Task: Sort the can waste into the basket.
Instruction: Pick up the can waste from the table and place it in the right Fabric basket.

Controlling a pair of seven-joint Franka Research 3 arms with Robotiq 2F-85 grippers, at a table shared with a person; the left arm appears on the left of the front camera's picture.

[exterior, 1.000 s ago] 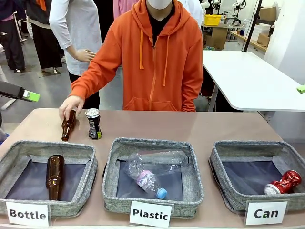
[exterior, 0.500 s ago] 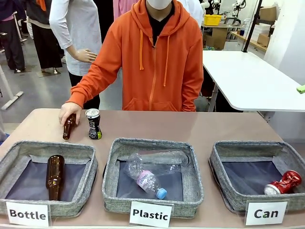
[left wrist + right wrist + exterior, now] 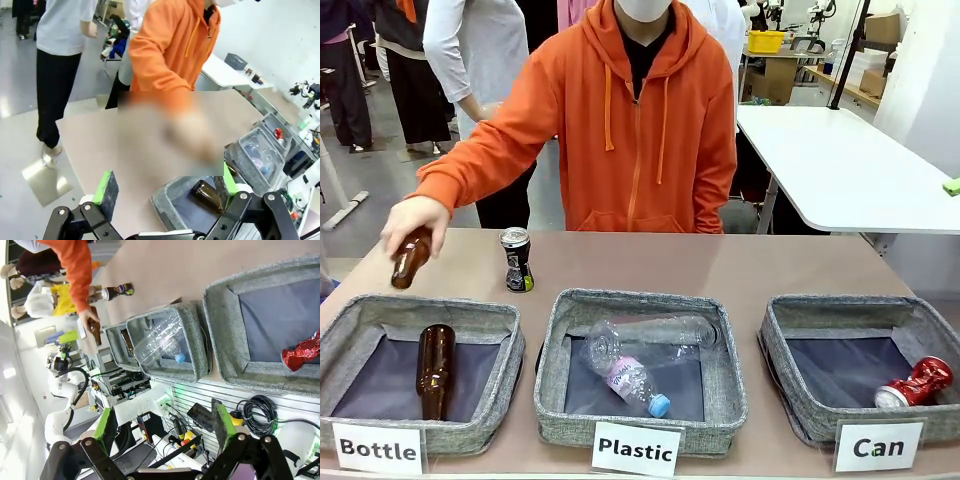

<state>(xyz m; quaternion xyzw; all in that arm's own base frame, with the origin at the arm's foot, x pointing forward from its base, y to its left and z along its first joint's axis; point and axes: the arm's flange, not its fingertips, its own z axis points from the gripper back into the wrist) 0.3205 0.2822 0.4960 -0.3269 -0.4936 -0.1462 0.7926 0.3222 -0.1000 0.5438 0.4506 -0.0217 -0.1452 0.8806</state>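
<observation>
Can waste is split in the front view. The crushed red can (image 3: 917, 382) lies on its side inside the basket (image 3: 850, 308) labelled "Can", against its right wall, so that one counts as sorted. The patterned can (image 3: 516, 260) stands upright on the desk (image 3: 750, 265), well to the left of the basket and farther back, past the two other bins. Upright and with space around it, it looks easy to take from above. Farther left of the basket, the person's hand (image 3: 413, 218) holds a brown bottle (image 3: 410, 257) tilted above the desk, probably on its way to the "Bottle" bin (image 3: 350, 325).

From the left wrist, the left tool (image 3: 167, 185) is released with its fingers spread and nothing between them. It hovers by the bin farthest from the basket.

From the right wrist, the right tool (image 3: 163, 423) is likewise spread and empty, hanging off the desk's near edge just beside the basket (image 3: 220, 330). The red can (image 3: 302, 352) rests inside, and the patterned can (image 3: 112, 292) stands far beyond.
</observation>
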